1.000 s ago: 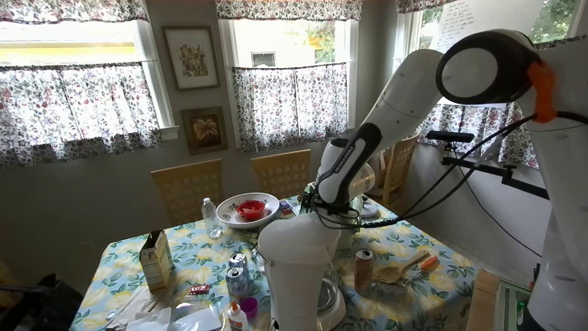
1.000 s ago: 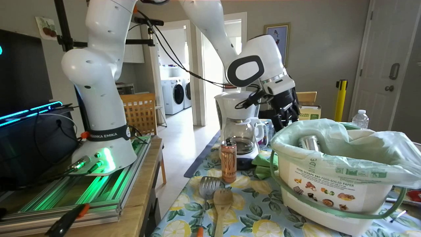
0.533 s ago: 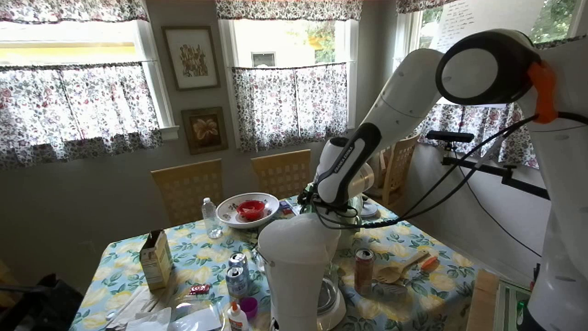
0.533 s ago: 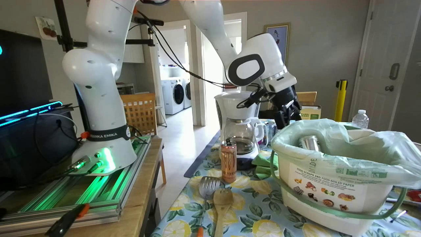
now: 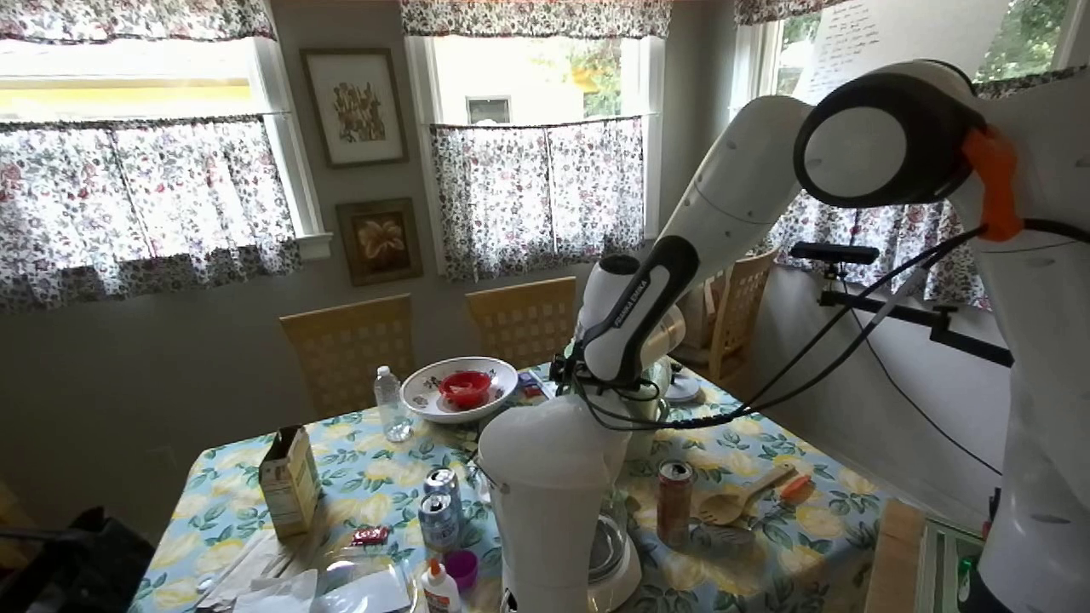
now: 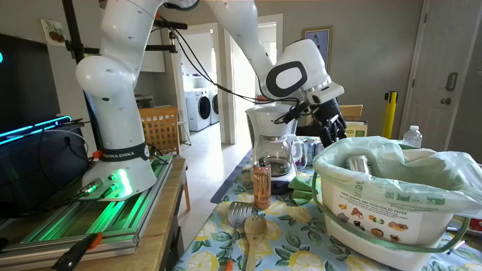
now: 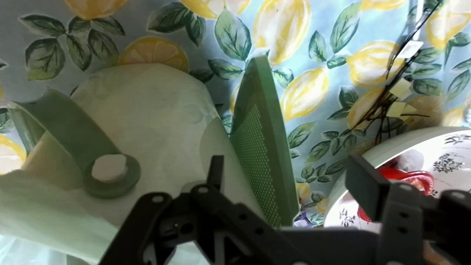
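My gripper is open, pointing down. Its fingers stand on either side of a green perforated lid, which leans on edge against the pale bin. I cannot tell whether either finger touches anything; the left one overlaps the bin wall and the right one overlaps a white bowl holding a red bowl. In an exterior view the gripper is behind the rim of the bin, its fingertips hidden. The bin has a green liner and a silver can inside. In an exterior view the gripper is partly hidden.
A coffee maker and an orange can stand near the arm. A wooden fork, metal spatula and green cloth lie on the table. A bottle, box and blue cans stand farther along.
The arm and gripper have shifted slightly, rightward in the view with the bin and leftward in the other. The bin has slid and turned slightly to the right.
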Tool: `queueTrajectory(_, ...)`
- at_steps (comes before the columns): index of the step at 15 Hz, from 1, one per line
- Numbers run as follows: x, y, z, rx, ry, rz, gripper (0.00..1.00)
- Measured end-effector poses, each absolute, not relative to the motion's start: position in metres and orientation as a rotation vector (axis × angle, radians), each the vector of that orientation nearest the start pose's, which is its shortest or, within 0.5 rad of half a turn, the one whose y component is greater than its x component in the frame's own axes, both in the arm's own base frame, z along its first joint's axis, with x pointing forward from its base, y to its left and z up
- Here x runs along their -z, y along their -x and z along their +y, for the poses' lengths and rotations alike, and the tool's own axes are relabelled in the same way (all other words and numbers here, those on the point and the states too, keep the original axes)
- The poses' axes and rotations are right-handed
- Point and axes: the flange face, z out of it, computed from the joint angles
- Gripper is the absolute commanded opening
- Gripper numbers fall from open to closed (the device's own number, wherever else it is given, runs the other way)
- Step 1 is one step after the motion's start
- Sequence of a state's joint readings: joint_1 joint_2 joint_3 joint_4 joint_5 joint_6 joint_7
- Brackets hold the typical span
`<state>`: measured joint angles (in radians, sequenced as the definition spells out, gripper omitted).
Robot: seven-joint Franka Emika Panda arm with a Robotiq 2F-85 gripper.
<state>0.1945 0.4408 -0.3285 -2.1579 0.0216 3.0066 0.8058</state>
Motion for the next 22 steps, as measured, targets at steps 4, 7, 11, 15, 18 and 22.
queueTrajectory(4,-0.245,-0.603,-0.073,0.687,2.775,1.301,0.88)
queueTrajectory(7,-0.244,-0.601,-0.073,0.682,2.808,1.273,0.94)
queueTrajectory(11,-0.237,-0.588,-0.085,0.657,2.852,1.263,0.99)
queueTrajectory(15,-0.228,-0.565,-0.112,0.612,2.892,1.294,0.99)
queueTrajectory(18,-0.217,-0.543,-0.136,0.568,2.924,1.334,1.0)
queueTrajectory(22,-0.211,-0.522,-0.159,0.54,2.944,1.383,1.0)
